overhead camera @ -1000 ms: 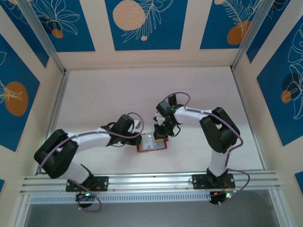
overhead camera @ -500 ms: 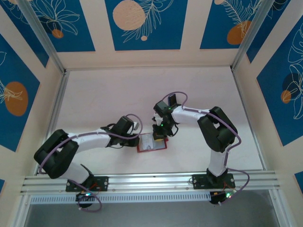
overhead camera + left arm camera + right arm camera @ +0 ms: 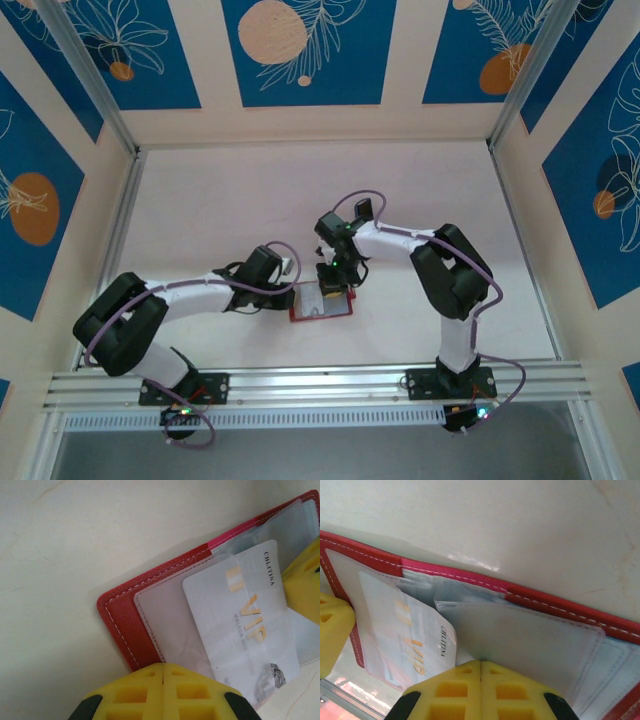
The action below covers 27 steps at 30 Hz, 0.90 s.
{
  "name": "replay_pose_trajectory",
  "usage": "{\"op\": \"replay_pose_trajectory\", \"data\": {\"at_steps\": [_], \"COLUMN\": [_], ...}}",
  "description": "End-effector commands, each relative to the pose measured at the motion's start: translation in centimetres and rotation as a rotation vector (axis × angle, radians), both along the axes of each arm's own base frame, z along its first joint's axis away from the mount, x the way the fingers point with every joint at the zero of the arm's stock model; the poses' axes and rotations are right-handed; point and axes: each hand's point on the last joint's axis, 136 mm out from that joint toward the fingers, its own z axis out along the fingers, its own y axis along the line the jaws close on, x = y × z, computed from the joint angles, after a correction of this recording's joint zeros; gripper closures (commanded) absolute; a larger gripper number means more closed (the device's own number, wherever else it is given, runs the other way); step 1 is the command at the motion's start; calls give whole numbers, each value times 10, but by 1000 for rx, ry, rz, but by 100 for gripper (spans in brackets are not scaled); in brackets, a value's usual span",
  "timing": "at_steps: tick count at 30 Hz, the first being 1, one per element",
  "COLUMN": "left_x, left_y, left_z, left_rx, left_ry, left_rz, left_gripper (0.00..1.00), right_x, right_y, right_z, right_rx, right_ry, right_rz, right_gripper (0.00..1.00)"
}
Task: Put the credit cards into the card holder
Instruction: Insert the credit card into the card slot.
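Pale table (image 3: 200, 200) carries the open red card holder (image 3: 322, 305) mid-table. Left claw (image 3: 162, 674) is clenched and pins its left edge, I judge against sliding. A credit card (image 3: 240, 615) lies partly under a clear pocket. Right claw (image 3: 481, 669) is clenched over the clear pockets.

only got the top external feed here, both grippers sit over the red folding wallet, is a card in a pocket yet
Observer: The left wrist view shows a pale card with gold VIP lettering lying in the open red folding wallet, partly overlapped by a clear pocket.
Operator: left gripper holding anything
Observer: The left gripper is shut at the wallet's left edge. Whether it pinches anything, I cannot tell.
Operator: and the right
Observer: In the right wrist view the right gripper is shut too, with a clear pocket leaf just ahead of it.
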Motion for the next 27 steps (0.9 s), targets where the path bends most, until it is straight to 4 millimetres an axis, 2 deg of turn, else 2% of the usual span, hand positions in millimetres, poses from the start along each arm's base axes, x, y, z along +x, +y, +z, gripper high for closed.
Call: {"op": "replay_pose_trajectory", "data": {"at_steps": [1, 10, 20, 27], "left_x": [-15, -18, -18, -18], "left_y": [18, 18, 18, 18], "left_z": [-27, -30, -30, -29], "left_rx": [68, 58, 48, 42], "left_ry": [70, 73, 73, 69], "left_rz": [22, 24, 33, 36], "left_gripper": [98, 98, 98, 98], "right_x": [-7, -11, -32, -28], "right_y": [7, 29, 45, 51], "right_z": [-1, 7, 8, 3], "right_rx": [-14, 67, 100, 123], "right_ry": [33, 55, 93, 63], "right_rz": [7, -1, -47, -124], "right_gripper": [100, 100, 100, 100]}}
